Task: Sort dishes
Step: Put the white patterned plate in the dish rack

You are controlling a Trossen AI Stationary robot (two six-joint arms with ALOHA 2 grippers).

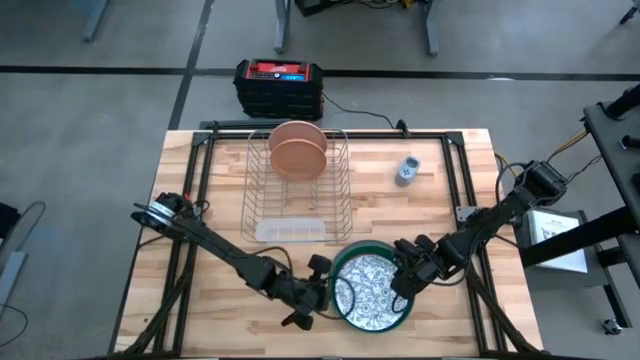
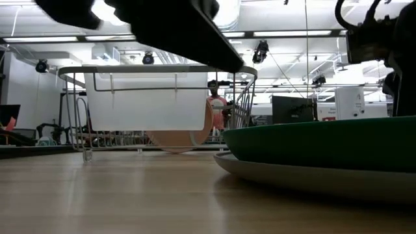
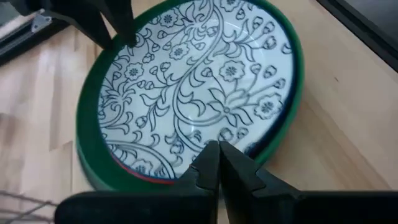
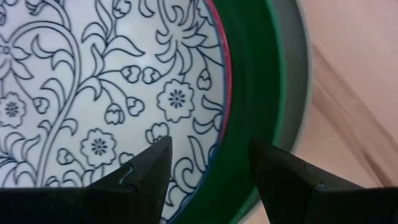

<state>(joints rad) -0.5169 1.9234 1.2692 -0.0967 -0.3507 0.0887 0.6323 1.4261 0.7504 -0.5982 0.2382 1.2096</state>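
Nearest me, at the bottom centre of the high view, I have the stack of dishes on the desk: the white plate with the dark flower pattern sits inside the dark green plate, a thin red rim shows between them, and a grey plate lies under the green one. My left gripper is at the stack's left edge with its fingers pressed shut on nothing, their tips just over the patterned plate's rim. My right gripper is at the stack's right edge; its fingers stand apart, one over the patterned plate, the other over the green rim, and I cannot tell whether they touch.

Farther up, in the middle of the frame, the silver wire rack holds two salmon-pink plates upright on edge, with the clear tray at the rack's near end. To the rack's right lies a small grey-blue gadget. Beyond the desk's far edge, a black and red box stands on the floor.
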